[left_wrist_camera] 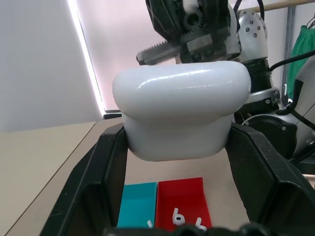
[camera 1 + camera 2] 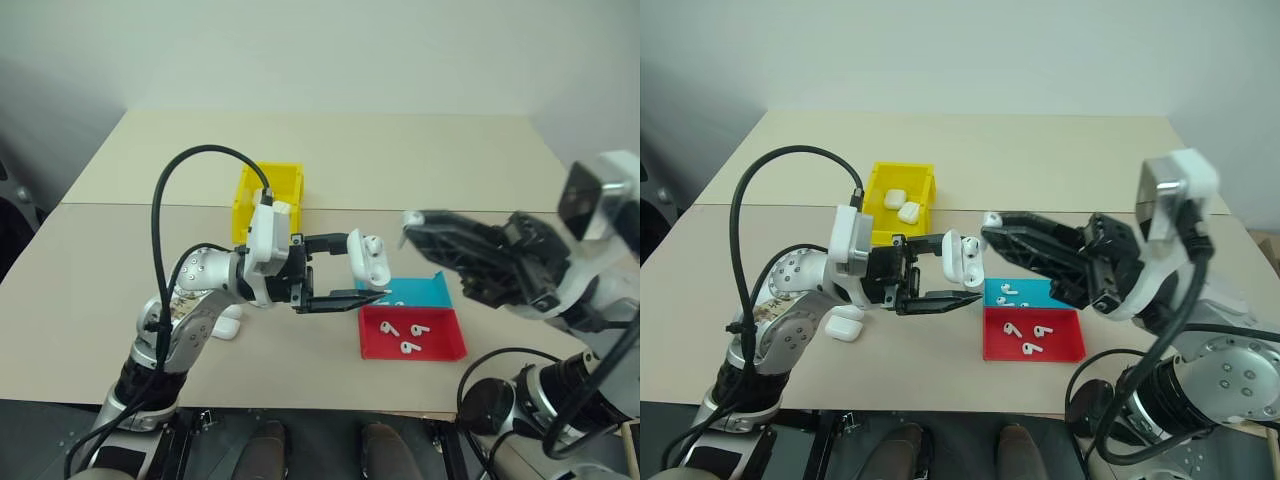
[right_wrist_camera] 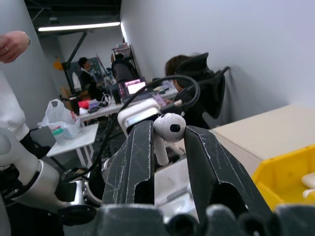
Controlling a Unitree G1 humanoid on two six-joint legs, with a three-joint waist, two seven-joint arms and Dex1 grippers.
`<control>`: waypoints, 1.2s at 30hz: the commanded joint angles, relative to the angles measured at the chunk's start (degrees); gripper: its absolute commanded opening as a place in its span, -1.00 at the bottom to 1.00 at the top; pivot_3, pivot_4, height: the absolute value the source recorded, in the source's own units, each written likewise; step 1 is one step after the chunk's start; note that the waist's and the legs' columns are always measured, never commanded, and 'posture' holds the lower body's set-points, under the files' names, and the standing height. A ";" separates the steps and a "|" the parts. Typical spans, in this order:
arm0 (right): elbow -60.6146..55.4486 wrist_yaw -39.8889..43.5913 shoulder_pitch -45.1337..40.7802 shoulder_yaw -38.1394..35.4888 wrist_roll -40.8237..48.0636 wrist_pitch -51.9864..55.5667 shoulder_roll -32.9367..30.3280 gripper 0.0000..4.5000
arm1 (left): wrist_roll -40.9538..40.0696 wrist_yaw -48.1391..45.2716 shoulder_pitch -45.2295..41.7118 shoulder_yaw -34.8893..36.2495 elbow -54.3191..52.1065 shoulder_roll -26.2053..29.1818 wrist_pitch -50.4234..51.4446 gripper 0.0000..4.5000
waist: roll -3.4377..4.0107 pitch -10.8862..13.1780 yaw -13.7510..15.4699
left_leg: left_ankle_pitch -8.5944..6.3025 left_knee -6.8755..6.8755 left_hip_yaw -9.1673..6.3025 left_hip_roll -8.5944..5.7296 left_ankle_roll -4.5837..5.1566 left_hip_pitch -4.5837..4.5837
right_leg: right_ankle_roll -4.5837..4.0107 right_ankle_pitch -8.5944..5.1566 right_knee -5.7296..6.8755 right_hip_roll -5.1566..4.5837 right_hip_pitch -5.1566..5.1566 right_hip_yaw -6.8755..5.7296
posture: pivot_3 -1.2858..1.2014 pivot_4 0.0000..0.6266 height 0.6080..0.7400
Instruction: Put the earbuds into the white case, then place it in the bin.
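My left gripper (image 2: 360,268) is shut on the white case (image 2: 366,262), holding it in the air above the table, left of the trays; its lid looks open. The case sits between the two black fingers (image 1: 93,182) in the left wrist view. My right gripper (image 2: 990,225) reaches in from the right, its tips just right of the case, and is shut on one earbud (image 3: 167,129). More earbuds (image 2: 405,332) lie in the red tray. The yellow bin (image 2: 877,190) stands behind the left arm with two white cases inside.
A red tray (image 2: 450,345) and a teal tray (image 2: 430,290) sit side by side near the front edge, under the right gripper. Another white case (image 2: 845,325) lies on the table by the left arm. People (image 3: 86,69) sit at desks in the room behind.
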 commanded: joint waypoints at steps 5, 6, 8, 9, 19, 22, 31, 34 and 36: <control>-0.41 -7.31 6.23 6.87 9.30 -11.63 -5.47 -0.53 | -0.54 0.64 0.42 1.58 -2.37 -0.32 -0.66 0.23 | -0.01 0.00 -0.11 | 0.00 -0.02 0.00 0.01 0.00 0.00 | 0.01 -0.01 -0.02 0.02 0.00 0.00 | 0.03 -0.52 1.00; -0.22 -8.24 7.03 7.80 10.11 -13.07 -6.36 -0.53 | -0.51 0.60 0.46 1.58 -2.31 -0.38 -0.74 0.23 | -0.01 0.00 -0.09 | 0.00 -0.02 0.01 0.01 0.00 0.00 | 0.01 -0.01 -0.03 0.02 -0.01 0.01 | 0.03 -0.52 1.00; -0.05 -9.97 8.77 9.73 11.46 -16.19 -7.98 -0.53 | -0.48 0.56 0.58 1.61 -2.27 -0.57 -0.93 0.23 | -0.01 0.01 -0.10 | 0.00 -0.02 0.02 0.01 0.00 0.01 | 0.02 -0.01 -0.05 0.02 0.01 0.01 | 0.03 -0.52 1.00; -0.22 -10.52 9.72 10.67 11.64 -17.96 -8.55 -0.53 | -0.52 0.51 0.66 1.65 -2.26 -0.70 -1.04 0.23 | -0.01 0.01 -0.09 | 0.00 -0.02 0.01 0.01 0.00 0.00 | 0.02 -0.01 -0.05 0.02 0.01 0.01 | 0.03 -0.52 1.00; 0.36 -13.74 16.26 19.08 13.28 -29.90 -17.25 -0.53 | -0.52 0.29 1.60 1.76 -2.82 -1.46 -1.52 0.23 | -0.03 0.01 0.01 | 0.00 -0.02 0.02 0.01 0.00 -0.05 | 0.04 -0.03 -0.12 0.02 0.00 0.01 | 0.03 -0.52 1.00; 0.57 -14.02 17.65 20.90 13.18 -32.87 -19.37 -0.53 | -0.19 0.38 1.55 1.88 -2.56 -1.57 -1.77 0.23 | -0.03 0.02 0.02 | 0.00 -0.02 0.01 0.02 0.00 -0.06 | 0.05 -0.03 -0.13 0.02 0.01 0.01 | 0.03 -0.52 1.00; -0.33 -13.28 20.82 25.95 8.63 -41.22 -24.44 0.18 | -1.23 2.17 1.32 2.16 -3.49 -1.92 0.41 0.23 | -0.06 0.03 0.07 | 0.00 -0.02 0.00 0.02 0.01 -0.06 | 0.07 -0.04 -0.15 0.03 0.01 0.01 | 0.03 -0.52 1.00; 0.43 -12.48 21.85 25.45 8.43 -43.17 -26.31 0.18 | -0.53 1.45 1.76 2.15 -3.05 -1.51 -0.24 0.23 | -0.06 0.04 0.10 | 0.00 -0.01 0.01 0.00 0.01 -0.08 | 0.09 -0.04 -0.18 0.01 0.01 0.01 | 0.03 -0.52 1.00; 1.19 -11.81 22.41 24.43 8.61 -44.14 -27.72 0.18 | 0.10 1.09 1.81 2.13 -2.21 -1.30 -0.60 0.23 | -0.07 0.04 0.12 | 0.00 -0.01 0.01 0.00 0.01 -0.08 | 0.09 -0.03 -0.19 0.00 0.02 0.01 | 0.03 -0.52 1.00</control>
